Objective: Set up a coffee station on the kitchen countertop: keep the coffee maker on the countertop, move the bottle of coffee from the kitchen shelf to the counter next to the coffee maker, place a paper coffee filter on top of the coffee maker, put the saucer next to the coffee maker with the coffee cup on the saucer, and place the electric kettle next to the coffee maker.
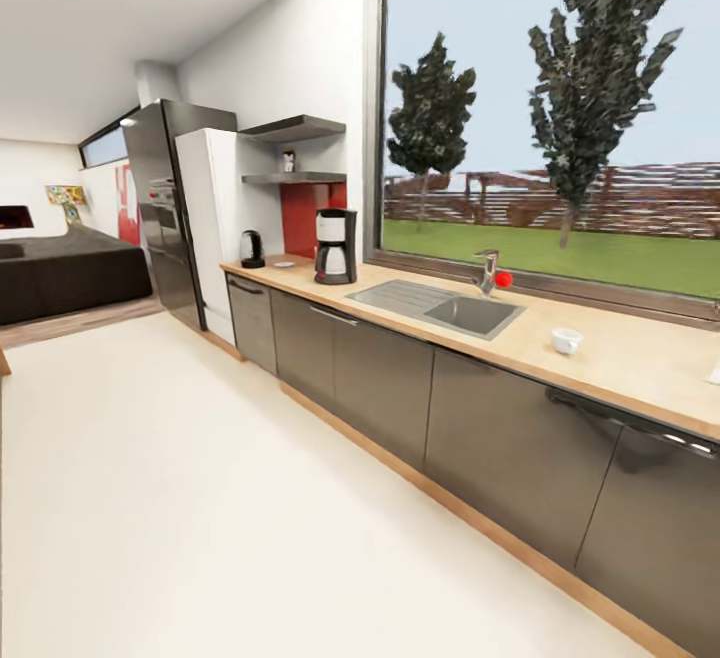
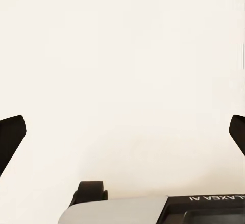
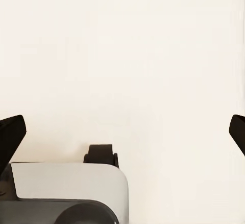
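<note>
Black coffee maker [image 1: 336,246] stands on the worktop [image 1: 620,353], with the electric kettle [image 1: 252,249] and saucer [image 1: 284,264] already beside it, while the bottle of coffee [image 1: 288,162] waits on the kitchen shelf [image 1: 292,178] above, the coffee cup [image 1: 567,340] sits well apart past the sink [image 1: 440,305], and both the left tool [image 2: 122,132] and right tool [image 3: 122,132] hang wide and empty.

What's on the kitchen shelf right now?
One small jar-like thing stands on the lower shelf, probably the bottle of coffee; too small to confirm. The upper shelf is seen from below, so its top is hidden.
</note>
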Available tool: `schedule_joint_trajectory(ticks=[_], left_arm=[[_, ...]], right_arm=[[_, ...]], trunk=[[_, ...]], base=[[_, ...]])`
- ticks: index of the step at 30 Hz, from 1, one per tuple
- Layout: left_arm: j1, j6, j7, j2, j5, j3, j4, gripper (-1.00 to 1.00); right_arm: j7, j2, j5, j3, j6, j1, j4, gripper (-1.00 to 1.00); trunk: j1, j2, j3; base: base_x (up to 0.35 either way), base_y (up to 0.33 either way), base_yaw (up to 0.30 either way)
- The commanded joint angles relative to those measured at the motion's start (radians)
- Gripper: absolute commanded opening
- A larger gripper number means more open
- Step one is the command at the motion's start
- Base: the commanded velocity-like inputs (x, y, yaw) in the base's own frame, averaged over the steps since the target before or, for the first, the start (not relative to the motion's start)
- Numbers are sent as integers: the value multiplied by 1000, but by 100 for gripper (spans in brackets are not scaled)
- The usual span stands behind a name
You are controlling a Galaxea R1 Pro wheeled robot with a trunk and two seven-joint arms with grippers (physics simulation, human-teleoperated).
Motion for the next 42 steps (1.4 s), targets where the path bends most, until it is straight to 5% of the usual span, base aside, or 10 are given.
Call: schedule_joint_trajectory(ticks=[1,42], left_arm=[[0,-1,0,0,-1,0,-1,100],[0,-1,0,0,-1,0,-1,100]], right_arm=[[0,0,-1,0,-4,-1,1,100],[0,0,-1,0,-6,-1,1,100]], trunk=[[0,-1,0],[0,-1,16]], base=[[0,0,-242],[0,0,-242]])
